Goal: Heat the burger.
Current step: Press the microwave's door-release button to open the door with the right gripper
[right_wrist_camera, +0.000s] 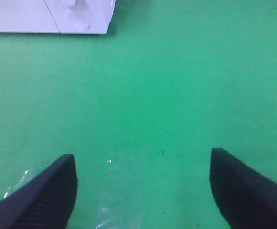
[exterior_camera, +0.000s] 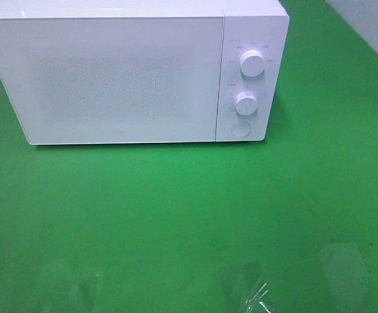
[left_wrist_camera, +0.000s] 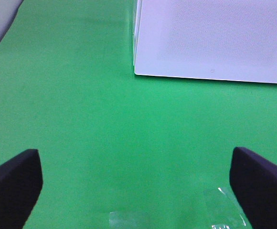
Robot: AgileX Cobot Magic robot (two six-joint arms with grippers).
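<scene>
The burger is out of view in every frame. A white microwave [exterior_camera: 111, 72] stands at the back of the green table with its door closed. It also shows in the left wrist view as the microwave [left_wrist_camera: 210, 38] and at the edge of the right wrist view as the microwave [right_wrist_camera: 43, 16]. My left gripper [left_wrist_camera: 136, 186] hangs open over bare green surface, with nothing between its dark fingers [left_wrist_camera: 14, 183]. Empty as well, my right gripper [right_wrist_camera: 141, 186] is open, its fingers [right_wrist_camera: 243, 186] spread wide. Neither gripper appears in the exterior high view.
The microwave's right panel carries two round knobs [exterior_camera: 251, 62] and a round button [exterior_camera: 240, 129]. Patches of clear tape [exterior_camera: 247, 290] lie on the green cloth near the front edge. A pale wall [exterior_camera: 371, 26] borders the table at the back right.
</scene>
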